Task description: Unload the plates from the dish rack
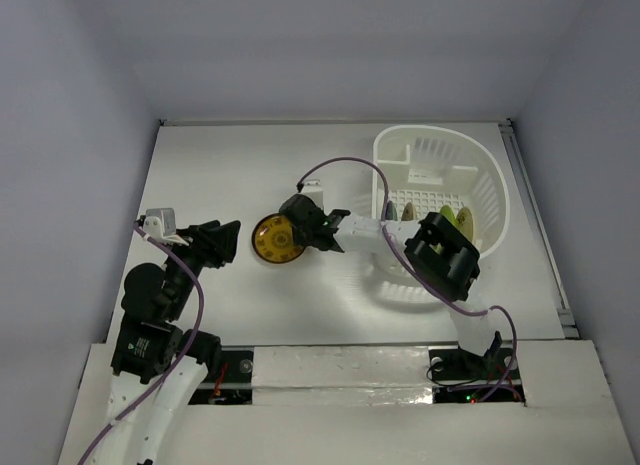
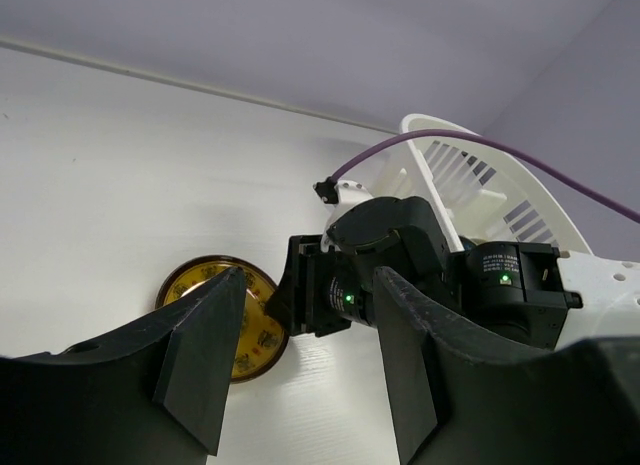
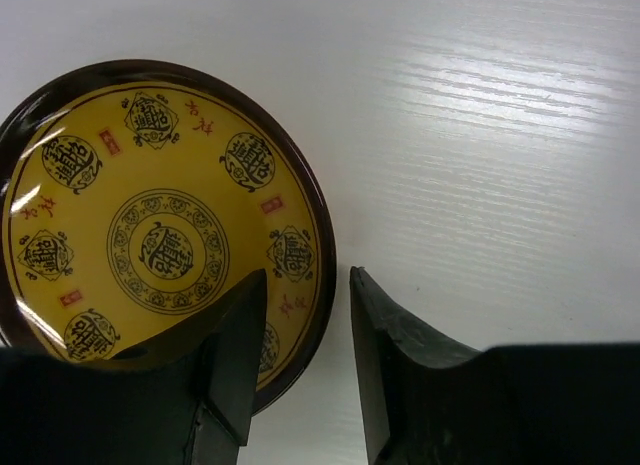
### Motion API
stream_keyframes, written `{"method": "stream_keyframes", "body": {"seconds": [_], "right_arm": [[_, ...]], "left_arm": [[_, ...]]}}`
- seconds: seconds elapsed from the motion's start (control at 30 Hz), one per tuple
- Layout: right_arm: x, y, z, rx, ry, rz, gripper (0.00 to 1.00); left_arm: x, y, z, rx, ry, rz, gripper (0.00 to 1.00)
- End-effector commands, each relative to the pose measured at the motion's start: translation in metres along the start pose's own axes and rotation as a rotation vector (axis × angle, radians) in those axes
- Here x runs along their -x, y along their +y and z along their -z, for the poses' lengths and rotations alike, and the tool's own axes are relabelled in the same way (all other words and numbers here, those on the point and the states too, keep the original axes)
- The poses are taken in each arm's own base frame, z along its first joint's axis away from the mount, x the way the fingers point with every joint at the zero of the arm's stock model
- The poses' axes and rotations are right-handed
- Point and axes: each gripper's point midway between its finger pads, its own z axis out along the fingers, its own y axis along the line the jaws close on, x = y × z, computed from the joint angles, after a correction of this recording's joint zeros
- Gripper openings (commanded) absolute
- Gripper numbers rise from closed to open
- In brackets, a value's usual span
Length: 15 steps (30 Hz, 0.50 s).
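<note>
The amber-yellow patterned plate (image 1: 272,238) lies flat on the white table, left of the dish rack (image 1: 492,181). My right gripper (image 1: 303,228) reaches over its right edge. In the right wrist view the plate (image 3: 160,235) fills the left side, and the gripper (image 3: 308,281) is open with one finger over the plate and the other outside the rim, a strip of table showing between. My left gripper (image 1: 226,241) is open and empty just left of the plate; its wrist view (image 2: 310,285) shows the plate (image 2: 250,335) and the right gripper ahead. Other plates stand on edge in the rack, a lime green one (image 1: 449,218) among them, partly hidden by my right arm.
The rack (image 2: 470,175) is a white lattice oval basket at the back right, with a boxy compartment (image 1: 405,165) at its far left. My right arm (image 1: 445,253) crosses the rack's near rim. A purple cable (image 1: 345,165) arcs above the right wrist. Walls close in on three sides.
</note>
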Motion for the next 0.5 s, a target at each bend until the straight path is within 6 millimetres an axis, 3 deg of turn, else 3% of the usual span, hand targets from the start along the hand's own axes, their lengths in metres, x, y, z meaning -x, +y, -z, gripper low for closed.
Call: {"method": "stream_keyframes", "body": {"seconds": [0.0,0.13,0.17,0.23,0.27,0.3,0.33,0.37,0.4,0.43,0.47], "right_arm": [[0.027,0.0,0.018,0.002,-0.068,-0.007,0.45],[0.059,-0.002,0.055,0.025,-0.118,-0.008,0.57],[0.081,-0.002,0.081,0.054,-0.166,-0.024,0.57],[0.099,-0.013,0.108,0.046,-0.222,-0.035,0.56],[0.107,-0.022,0.123,0.032,-0.242,-0.037,0.53],[0.129,-0.035,0.154,0.021,-0.313,-0.066,0.35],[0.131,-0.045,0.165,0.004,-0.327,-0.067,0.23],[0.134,-0.066,0.173,-0.035,-0.327,-0.078,0.04],[0.138,-0.082,0.182,-0.068,-0.34,-0.09,0.0],[0.147,-0.098,0.203,-0.074,-0.373,-0.122,0.0],[0.137,-0.123,0.202,-0.136,-0.346,-0.114,0.0]], "left_arm": [[0.008,-0.005,-0.003,-0.019,-0.024,0.006,0.5],[0.007,-0.005,-0.003,-0.017,-0.02,0.006,0.5],[0.007,-0.005,-0.003,-0.018,-0.021,0.006,0.5],[0.007,-0.005,-0.003,-0.017,-0.02,0.006,0.5],[0.008,-0.005,-0.003,-0.019,-0.023,0.006,0.5],[0.008,-0.005,-0.003,-0.019,-0.024,0.006,0.5],[0.008,-0.005,-0.003,-0.019,-0.024,0.006,0.5],[0.008,-0.006,-0.003,-0.021,-0.025,0.006,0.5],[0.008,-0.006,-0.002,-0.022,-0.026,0.004,0.5],[0.008,-0.006,-0.002,-0.025,-0.026,0.004,0.5],[0.009,-0.006,-0.001,-0.026,-0.031,0.004,0.5]]}}
